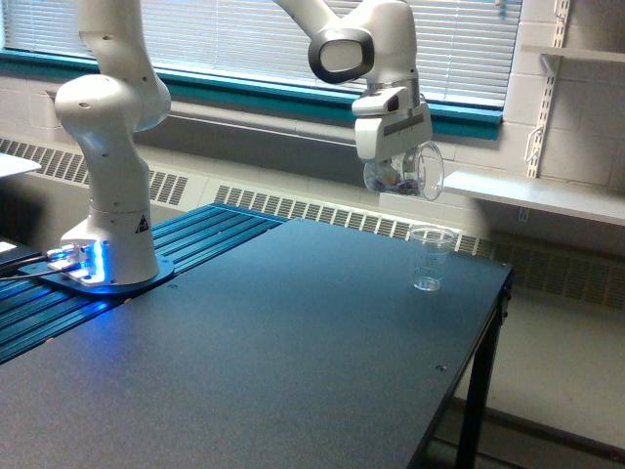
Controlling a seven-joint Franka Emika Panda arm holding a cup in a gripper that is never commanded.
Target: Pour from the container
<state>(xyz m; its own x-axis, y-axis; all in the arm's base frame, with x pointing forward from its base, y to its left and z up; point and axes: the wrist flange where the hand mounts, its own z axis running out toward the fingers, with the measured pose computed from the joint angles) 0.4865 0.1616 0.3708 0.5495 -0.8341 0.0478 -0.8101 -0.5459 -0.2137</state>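
Nothing sits between the container [405,172] and the small cup [430,258] standing alone on the dark desk [293,342], near its far edge. The end effector [394,164] grips the container up in the air, tipped sideways, rim toward the exterior view's right. Stuff inside is too blurry to identify, and the fingers are mostly hidden.

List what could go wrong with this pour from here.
1. The container is wide-mouthed, tipped sideways and held well above the small cup, so its contents may miss the narrow rim.
2. The small cup looks light and stands near the table edge; falling pieces might topple it.
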